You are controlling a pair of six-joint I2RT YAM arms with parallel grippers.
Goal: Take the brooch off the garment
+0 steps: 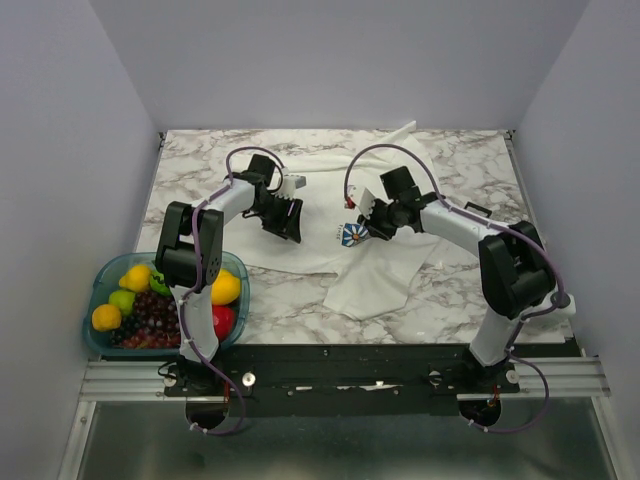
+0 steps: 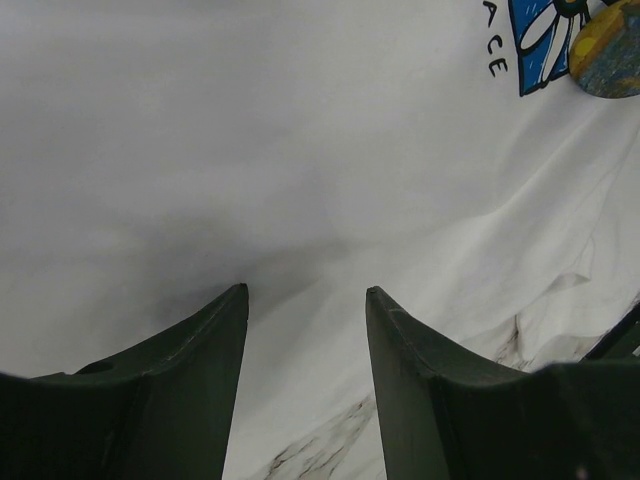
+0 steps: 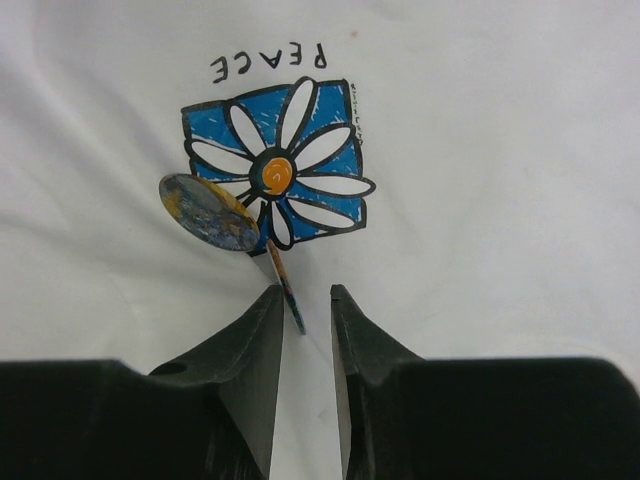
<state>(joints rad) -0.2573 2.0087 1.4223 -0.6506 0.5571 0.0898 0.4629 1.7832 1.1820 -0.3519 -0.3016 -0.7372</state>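
The garment (image 1: 375, 275) is a white shirt spread on the marble table, printed with a blue square daisy (image 3: 278, 170) and the word PEACE. A round brooch (image 3: 205, 212) painted blue and yellow sits at the print's lower left corner. It also shows in the left wrist view (image 2: 608, 55). A second thin disc (image 3: 285, 285) stands edge-on between my right gripper's (image 3: 303, 290) tips, against the left finger, with a gap to the other finger. My left gripper (image 2: 305, 290) is open with its tips on plain white cloth, left of the print (image 1: 352, 235).
A teal bowl (image 1: 100, 280) of fruit stands at the near left by the left arm's base. Grey walls close the table on three sides. A sleeve of the shirt lies near the front edge.
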